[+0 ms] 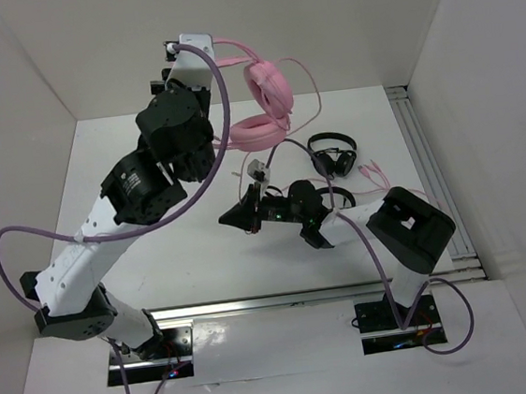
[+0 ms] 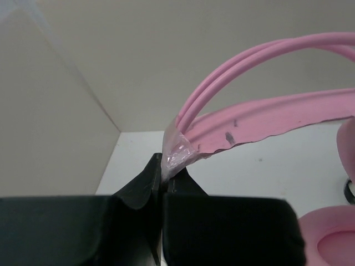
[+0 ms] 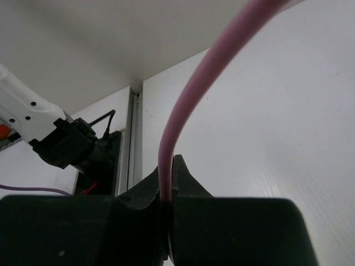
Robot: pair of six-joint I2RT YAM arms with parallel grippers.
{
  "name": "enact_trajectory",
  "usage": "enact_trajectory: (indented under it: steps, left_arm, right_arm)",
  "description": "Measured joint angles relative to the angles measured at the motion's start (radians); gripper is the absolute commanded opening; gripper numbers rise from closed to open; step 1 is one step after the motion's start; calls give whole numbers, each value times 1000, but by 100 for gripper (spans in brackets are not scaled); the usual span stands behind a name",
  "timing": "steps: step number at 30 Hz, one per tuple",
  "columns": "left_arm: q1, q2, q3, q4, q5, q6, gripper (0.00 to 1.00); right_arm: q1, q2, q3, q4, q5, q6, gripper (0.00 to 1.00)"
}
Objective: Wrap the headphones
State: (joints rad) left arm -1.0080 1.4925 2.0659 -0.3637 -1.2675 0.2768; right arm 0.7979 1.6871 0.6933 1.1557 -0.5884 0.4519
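The pink headphones hang in the air at the back of the table, cups down. My left gripper is shut on the end of their double-wire headband, where clear plastic wraps it; one padded cup shows at the lower right. The thin pink cable loops down from the cups. My right gripper is over the middle of the table, shut on this cable, which rises from between its fingertips.
Small black headphones lie right of the pink cups, with pink cable ends beside them. A metal rail runs along the right wall and another along the front. White walls enclose the table.
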Motion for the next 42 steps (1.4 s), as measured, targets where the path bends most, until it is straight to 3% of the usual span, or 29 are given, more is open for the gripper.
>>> enact_trajectory:
  steps: [2, 5, 8, 12, 20, 31, 36, 42]
  left_arm:
    - [34, 36, 76, -143, 81, -110, 0]
    - [156, 118, 203, -338, 315, -306, 0]
    - [298, 130, 128, -401, 559, -446, 0]
    - [440, 134, 46, -507, 845, -515, 0]
    - [571, 101, 63, -524, 1246, -591, 0]
    - [714, 24, 101, -571, 1404, -596, 0]
    - [728, 22, 87, -621, 1419, -596, 0]
    - [728, -57, -127, -643, 1352, -591, 0]
  right_arm:
    - [-5, 0, -7, -33, 11, -10, 0]
    - [-16, 0, -41, -51, 46, -29, 0]
    - [-35, 0, -86, -72, 55, -38, 0]
    - [-80, 0, -100, -104, 55, -51, 0]
    - [-132, 0, -100, -132, 53, -70, 0]
    - [-207, -138, -82, -327, 83, -168, 0]
    - [-258, -232, -27, -482, 148, -243, 0]
    - [-366, -345, 112, -657, 219, -322, 0]
